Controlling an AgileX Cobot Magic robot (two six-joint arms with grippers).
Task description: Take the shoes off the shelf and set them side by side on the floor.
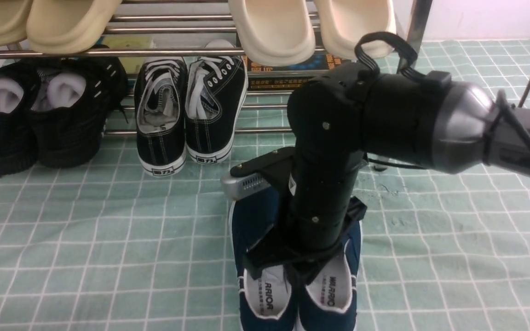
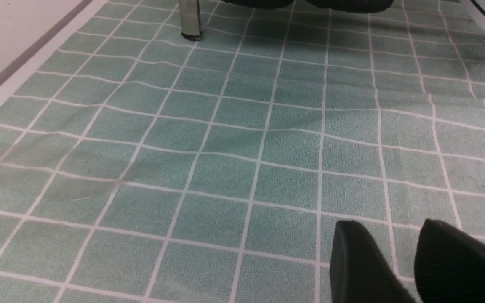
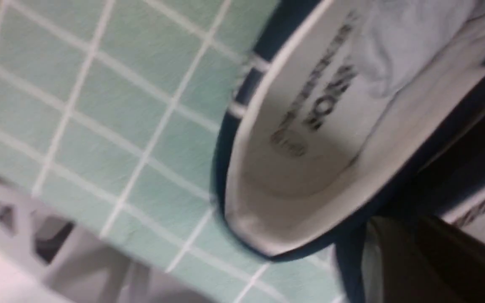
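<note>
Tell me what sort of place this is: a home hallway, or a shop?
Probably a staged home entryway. A low chrome shoe rack holds black sneakers and beige slippers, a green grid-patterned cloth serves as the floor, and a pair of navy slip-ons sits in front of the rack.

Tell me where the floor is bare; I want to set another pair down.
Bare floor lies left of the navy shoes, in front of the black sneakers, and right of them, before the shelf post. Crowded: under the shelf, and where the right arm stands over the navy shoes.
</note>
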